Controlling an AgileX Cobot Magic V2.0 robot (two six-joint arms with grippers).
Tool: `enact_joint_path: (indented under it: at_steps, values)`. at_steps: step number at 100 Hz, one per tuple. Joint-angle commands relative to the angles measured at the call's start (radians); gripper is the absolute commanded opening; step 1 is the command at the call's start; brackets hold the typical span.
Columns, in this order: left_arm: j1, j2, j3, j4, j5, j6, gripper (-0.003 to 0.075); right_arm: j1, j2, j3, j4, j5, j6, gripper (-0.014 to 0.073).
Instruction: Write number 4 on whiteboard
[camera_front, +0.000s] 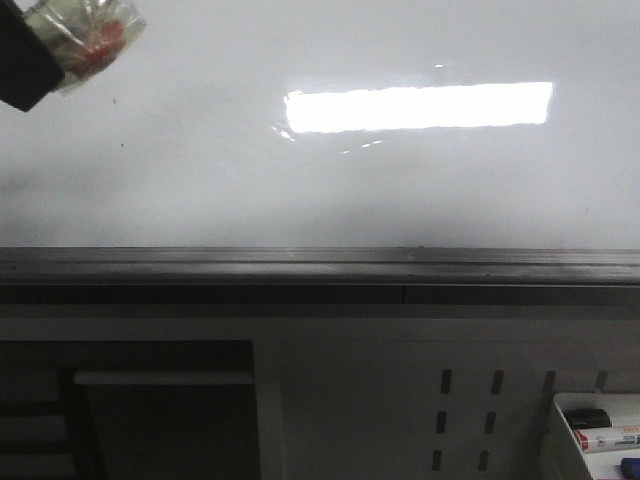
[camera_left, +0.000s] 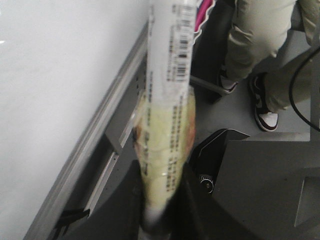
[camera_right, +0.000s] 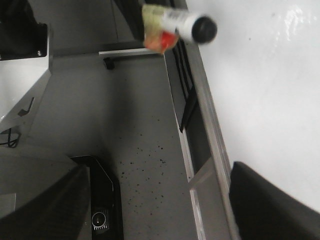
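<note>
Barcode-labelled marker (camera_left: 167, 120) grasped in left pincer (camera_left: 160, 220), right pincer (camera_right: 150, 200) released, whiteboard (camera_front: 200, 180) unmarked.

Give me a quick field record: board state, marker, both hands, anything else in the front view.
whiteboard: glossy, bright rectangular glare, no number 4 visible, only tiny specks
ledge: dark grey, along the board's lower edge
marker: in the left hand, wrapped in yellowish tape, blurred
left hand: shut on marker
right hand: open, nothing between its fingers
tray: front view lower right, holding spare markers
</note>
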Motion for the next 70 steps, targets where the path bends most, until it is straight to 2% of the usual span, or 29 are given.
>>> enact_joint_path:
  at_steps: [1, 12, 25, 50, 62, 70]
  values:
    - [-0.061, -0.009, -0.034, -0.027, -0.020, 0.019, -0.0020, 0.047, 0.026, -0.060, 0.058, -0.046, -0.023, 0.0475]
    - [-0.131, 0.001, -0.034, 0.004, -0.035, 0.019, -0.0020, 0.104, 0.078, -0.104, 0.058, -0.046, -0.023, 0.0435]
    - [-0.174, 0.001, -0.038, 0.020, -0.060, 0.019, -0.0020, 0.165, 0.111, -0.131, 0.058, -0.056, -0.023, 0.0433]
    - [-0.176, 0.001, -0.048, 0.027, -0.072, 0.020, -0.0020, 0.247, 0.144, -0.140, 0.056, -0.159, -0.023, 0.0433]
    - [-0.176, 0.001, -0.048, 0.049, -0.072, 0.020, -0.0020, 0.249, 0.173, -0.152, 0.057, -0.144, -0.023, 0.0430]
    - [-0.176, 0.001, -0.048, 0.059, -0.072, 0.020, -0.0020, 0.249, 0.184, -0.166, 0.059, -0.129, -0.023, 0.0400]
